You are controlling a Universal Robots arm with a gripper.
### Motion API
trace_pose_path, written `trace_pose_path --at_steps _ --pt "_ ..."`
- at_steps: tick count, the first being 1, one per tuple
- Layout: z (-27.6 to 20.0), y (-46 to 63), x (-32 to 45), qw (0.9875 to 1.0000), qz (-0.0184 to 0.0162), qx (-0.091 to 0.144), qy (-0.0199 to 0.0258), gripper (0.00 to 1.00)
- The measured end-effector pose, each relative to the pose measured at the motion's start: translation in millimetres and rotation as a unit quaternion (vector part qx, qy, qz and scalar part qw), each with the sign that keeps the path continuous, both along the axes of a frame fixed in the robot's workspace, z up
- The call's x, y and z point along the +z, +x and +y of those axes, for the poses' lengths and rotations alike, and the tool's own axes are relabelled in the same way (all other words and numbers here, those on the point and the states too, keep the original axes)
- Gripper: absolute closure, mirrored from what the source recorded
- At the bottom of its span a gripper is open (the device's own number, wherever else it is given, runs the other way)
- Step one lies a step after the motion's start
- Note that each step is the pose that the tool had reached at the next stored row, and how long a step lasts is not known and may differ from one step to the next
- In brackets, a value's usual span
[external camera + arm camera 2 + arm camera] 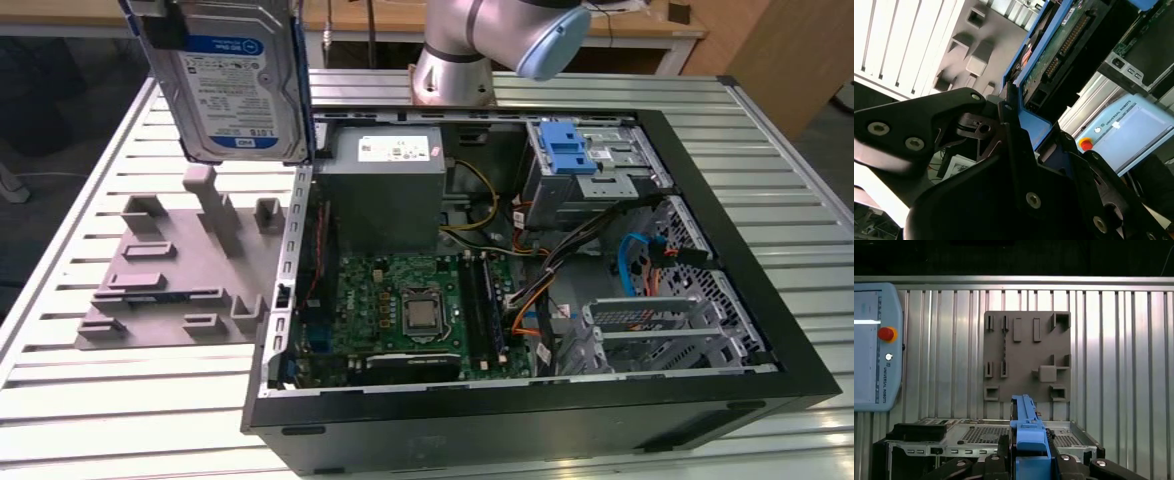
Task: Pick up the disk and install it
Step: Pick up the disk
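Exterior view: disk (231, 82) upright, long axis near-vertical, broad face toward camera.

We count one disk (234, 80), one tool (1029, 455) and one robot arm (461, 45). On the one slatted desk (120, 400) we see one open computer case (534, 420) and one grey fixture plate (160, 265). Inside the case we count one motherboard (400, 310), one grey power supply box (387, 195) and one blue latch (566, 150). We also count one teach pendant (876, 365) with one red button (887, 333).
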State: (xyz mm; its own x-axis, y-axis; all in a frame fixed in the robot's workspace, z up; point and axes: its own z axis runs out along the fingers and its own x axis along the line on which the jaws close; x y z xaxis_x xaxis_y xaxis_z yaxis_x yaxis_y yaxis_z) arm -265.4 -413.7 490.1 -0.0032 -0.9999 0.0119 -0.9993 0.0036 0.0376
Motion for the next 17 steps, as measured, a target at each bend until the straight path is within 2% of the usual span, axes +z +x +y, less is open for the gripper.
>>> trace_pose_path --at_steps 17 --pt "-0.6 30.9 -0.6 1.0 0.0006 0.0 -0.0002 0.64"
